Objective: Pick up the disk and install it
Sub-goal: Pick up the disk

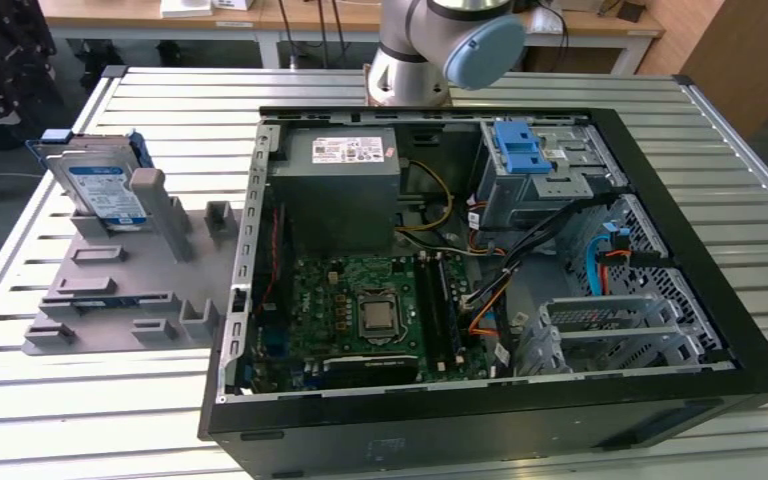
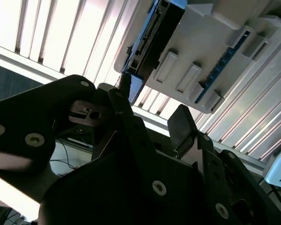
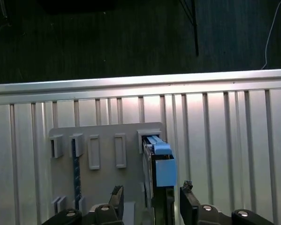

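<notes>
Slatted metal table carries the whole setup. The disk stands on edge in a slot at the far end of a grey holder plate, at the exterior view's left, just beside the open computer case. In the first wrist view the gripper hangs above the disk's blue-capped end, its fingers part open, one to each side, gripping nothing.
</notes>
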